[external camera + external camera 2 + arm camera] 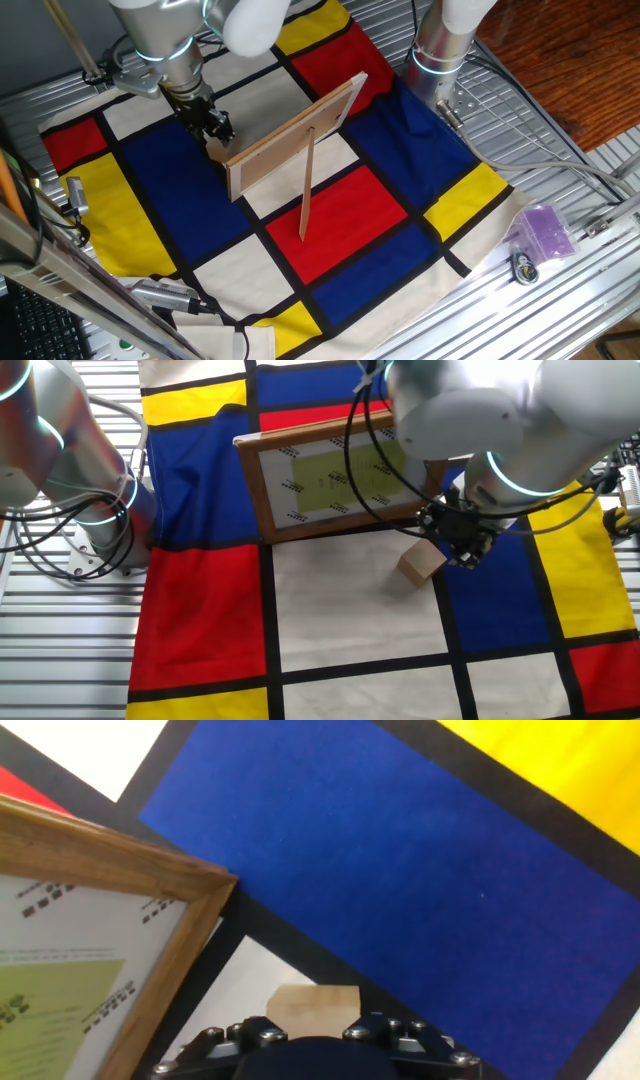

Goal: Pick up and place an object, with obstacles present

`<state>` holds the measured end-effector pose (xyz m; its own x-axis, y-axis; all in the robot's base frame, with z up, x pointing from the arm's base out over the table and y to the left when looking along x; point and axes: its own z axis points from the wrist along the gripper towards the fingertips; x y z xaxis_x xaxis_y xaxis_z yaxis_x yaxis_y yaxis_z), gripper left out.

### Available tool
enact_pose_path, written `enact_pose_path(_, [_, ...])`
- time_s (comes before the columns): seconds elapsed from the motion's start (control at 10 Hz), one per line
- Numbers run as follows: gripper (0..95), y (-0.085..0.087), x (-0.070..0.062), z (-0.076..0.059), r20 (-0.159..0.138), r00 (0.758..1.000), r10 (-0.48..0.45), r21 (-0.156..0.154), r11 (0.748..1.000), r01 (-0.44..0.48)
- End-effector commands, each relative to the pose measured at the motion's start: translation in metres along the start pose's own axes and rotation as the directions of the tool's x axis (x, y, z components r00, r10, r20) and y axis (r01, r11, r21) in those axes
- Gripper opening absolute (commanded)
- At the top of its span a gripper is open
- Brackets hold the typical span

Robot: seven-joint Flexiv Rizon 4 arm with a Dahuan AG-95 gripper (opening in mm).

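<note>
The small tan block (pixel 421 565) sits in my gripper (pixel 447 550) at the panel's end, over the white square, tilted and seemingly just off the cloth. In the hand view the block (pixel 313 1003) shows between the jaws of the gripper (pixel 313 1028), which looks shut on it; the fingertips themselves are hidden. In one fixed view the gripper (pixel 218 130) stands at the left end of the long wooden panel (pixel 295 135), which leans on its thin prop stick (pixel 306 190). The panel's framed face shows in the other fixed view (pixel 330 475) and the hand view (pixel 110 870).
A cloth of red, blue, yellow and white squares (pixel 350 215) covers the table. A second arm's base (pixel 440 50) stands at the far edge. A purple object (pixel 545 232) and a small round item (pixel 523 268) lie off the cloth at the right. Tools (pixel 165 295) lie at the near left.
</note>
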<state>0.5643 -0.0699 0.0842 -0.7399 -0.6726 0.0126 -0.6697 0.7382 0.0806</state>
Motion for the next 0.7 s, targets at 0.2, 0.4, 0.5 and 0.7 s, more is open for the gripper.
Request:
enact_pose_path(0.2, [57.0,0.0014,0.0026,0.0019,-0.006,1.000,0.018,0.011,1.000,-0.018])
enact_pose_path(0.4, [57.0,0.0014,0.0026,0.0020,-0.005,1.000,0.024,0.014,1.000,-0.024])
enact_pose_path(0.5, [57.0,0.0013,0.0027,0.0018,0.003,1.000,0.030,0.010,0.999,-0.030])
enact_pose_path(0.7, [57.0,0.0012,0.0029,0.0016,0.000,0.999,0.048,0.010,0.999,-0.048])
